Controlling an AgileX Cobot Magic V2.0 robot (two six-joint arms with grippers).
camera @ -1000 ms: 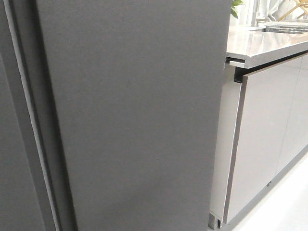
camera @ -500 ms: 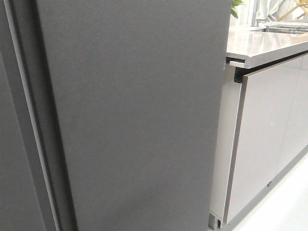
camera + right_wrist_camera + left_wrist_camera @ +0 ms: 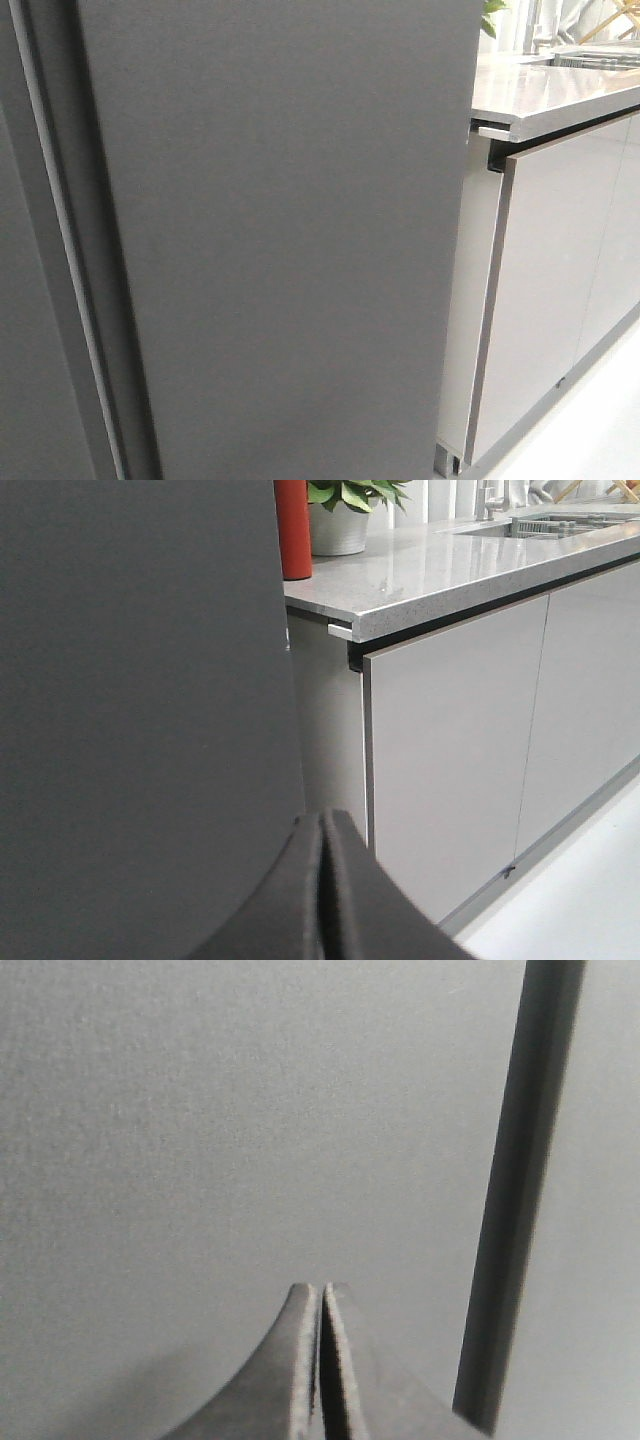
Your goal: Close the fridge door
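Note:
The fridge door point(image 3: 290, 240) is a tall matte dark grey panel that fills most of the front view. Its thick darker side edge point(image 3: 105, 300) faces left, next to the other matching panel point(image 3: 30, 380). Neither gripper shows in the front view. My left gripper point(image 3: 322, 1290) is shut and empty, its tips close to a flat grey panel point(image 3: 230, 1130) beside a dark vertical gap point(image 3: 515, 1210); I cannot tell if it touches. My right gripper point(image 3: 323, 818) is shut and empty, near the door's right edge point(image 3: 140, 680).
Glossy pale grey cabinet doors point(image 3: 545, 280) stand right of the fridge under a speckled countertop point(image 3: 550, 90). A red cylinder point(image 3: 293, 530), a potted plant point(image 3: 345, 510) and a sink point(image 3: 560, 522) are on the counter. Pale floor point(image 3: 590, 430) shows at lower right.

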